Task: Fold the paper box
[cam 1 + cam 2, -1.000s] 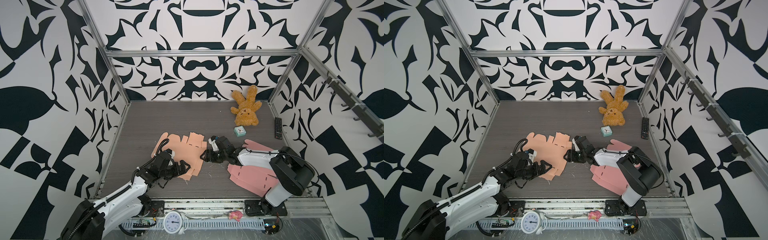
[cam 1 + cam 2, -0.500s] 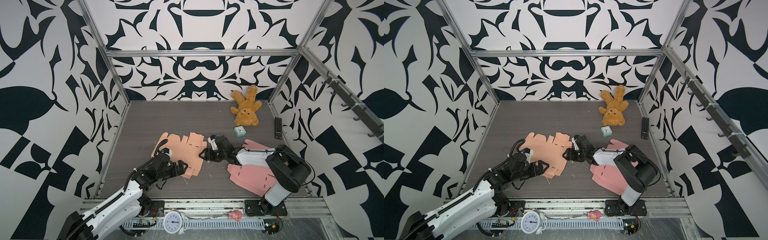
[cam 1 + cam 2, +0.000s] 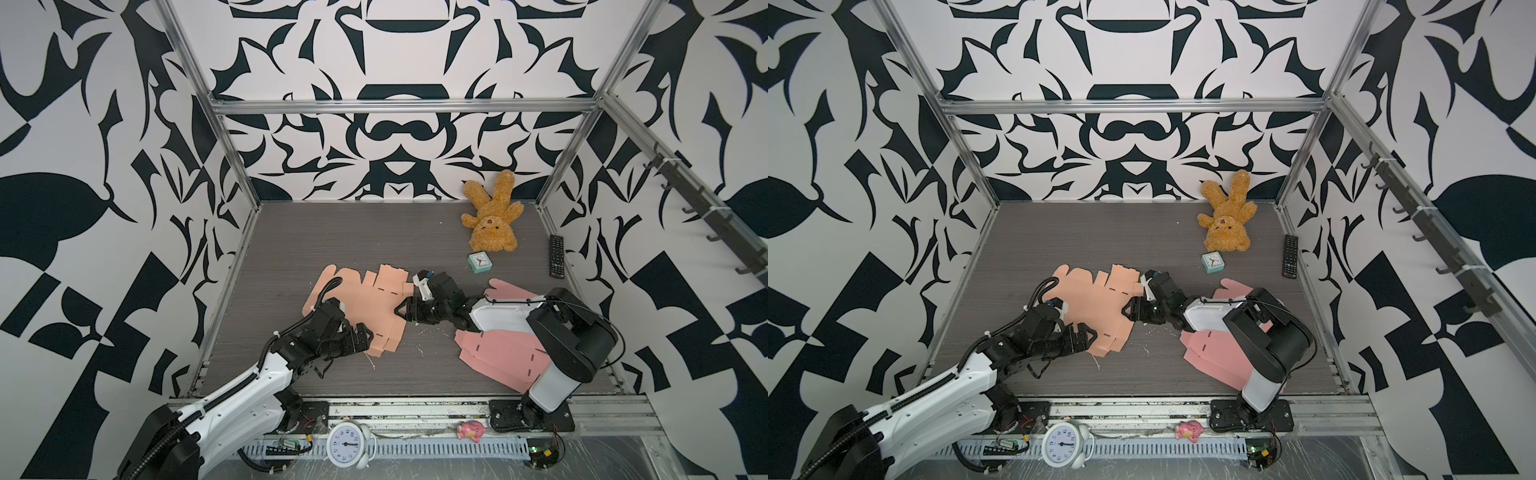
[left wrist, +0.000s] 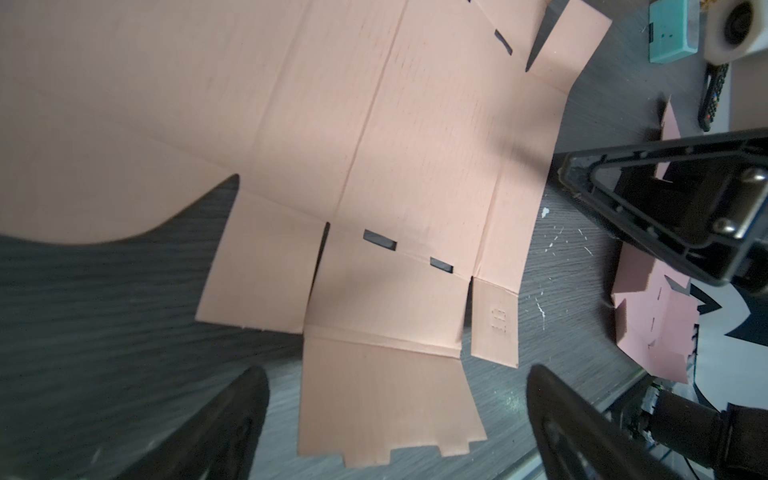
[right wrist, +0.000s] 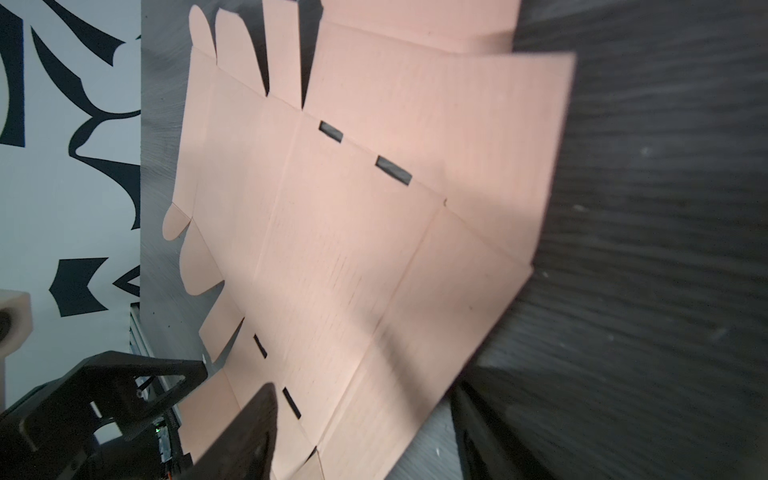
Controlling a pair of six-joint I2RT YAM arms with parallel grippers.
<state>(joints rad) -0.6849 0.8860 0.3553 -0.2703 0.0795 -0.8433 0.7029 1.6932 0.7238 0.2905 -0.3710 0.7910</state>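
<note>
Left wrist view: peach paper box (image 4: 415, 145) lies flat, creased, slotted; left tool (image 4: 397, 374) and right tool (image 5: 361, 390) spread.

In both top views the left arm (image 3: 249, 386) runs from its base at the lower left of the frame up and to the right, its white forearm leading into a black wrist held low. The left end effector (image 3: 365, 337) points right toward the frame's centre with its jaws spread wide. In the left wrist view its two dark fingers (image 4: 237, 428) stand far apart at the bottom edge. The right arm (image 3: 569, 345) stands on its base at the lower right, its elbow bent high and its white forearm reaching left. The right end effector (image 3: 404, 312) points left, its jaws partly apart and its fingers (image 5: 249, 432) not meeting.
</note>
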